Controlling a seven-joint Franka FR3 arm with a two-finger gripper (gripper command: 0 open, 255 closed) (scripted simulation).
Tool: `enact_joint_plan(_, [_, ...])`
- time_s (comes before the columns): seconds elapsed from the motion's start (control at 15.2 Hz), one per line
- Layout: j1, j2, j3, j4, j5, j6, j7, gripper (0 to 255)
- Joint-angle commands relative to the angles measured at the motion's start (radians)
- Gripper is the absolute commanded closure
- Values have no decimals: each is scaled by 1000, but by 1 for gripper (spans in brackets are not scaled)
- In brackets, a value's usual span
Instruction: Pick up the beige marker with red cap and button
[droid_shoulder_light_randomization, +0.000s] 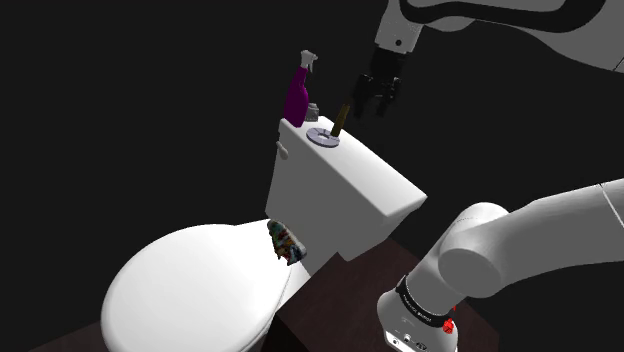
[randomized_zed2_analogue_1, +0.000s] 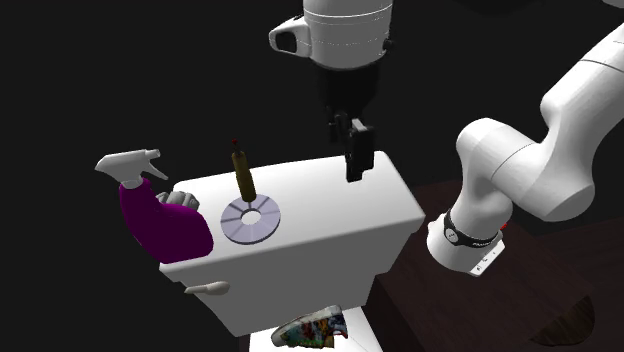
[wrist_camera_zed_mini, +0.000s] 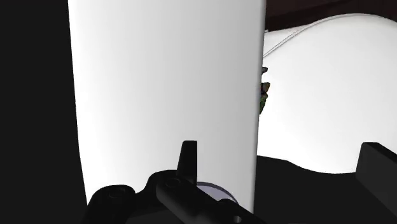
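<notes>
The marker (droid_shoulder_light_randomization: 340, 119) (randomized_zed2_analogue_1: 243, 177) stands upright on a grey disc (droid_shoulder_light_randomization: 325, 134) (randomized_zed2_analogue_1: 251, 219) on the white toilet tank lid (droid_shoulder_light_randomization: 370, 175) (randomized_zed2_analogue_1: 330, 215) (wrist_camera_zed_mini: 165, 83). Its body is brownish beige with a small red tip on top. My black gripper (droid_shoulder_light_randomization: 372, 107) (randomized_zed2_analogue_1: 355, 163) (wrist_camera_zed_mini: 281, 151) hangs open just above the lid. It is beside the marker, toward the second exterior view's right, and touches nothing. In the wrist view the fingers stand far apart and the disc's edge (wrist_camera_zed_mini: 213, 189) peeks past one finger.
A purple spray bottle (droid_shoulder_light_randomization: 297, 90) (randomized_zed2_analogue_1: 160, 225) and a small grey jar (droid_shoulder_light_randomization: 312, 109) (randomized_zed2_analogue_1: 181, 199) stand at the lid's far end. A colourful packet (droid_shoulder_light_randomization: 285, 242) (randomized_zed2_analogue_1: 312, 328) lies on the closed toilet seat (droid_shoulder_light_randomization: 190, 290) (wrist_camera_zed_mini: 331, 95). Black area surrounds the toilet.
</notes>
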Motion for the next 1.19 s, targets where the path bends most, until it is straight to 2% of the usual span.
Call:
enact_joint_plan(0.0, [-13, 55, -24, 49, 17, 23, 12, 0])
enact_joint_plan(0.46, [-53, 270, -120, 238, 102, 100, 30, 0])
enact_joint_plan(0.92, [-105, 487, -215, 455, 236, 130, 28, 0])
enact_joint_plan(1.12, [-105, 484, -214, 411, 236, 171, 23, 0])
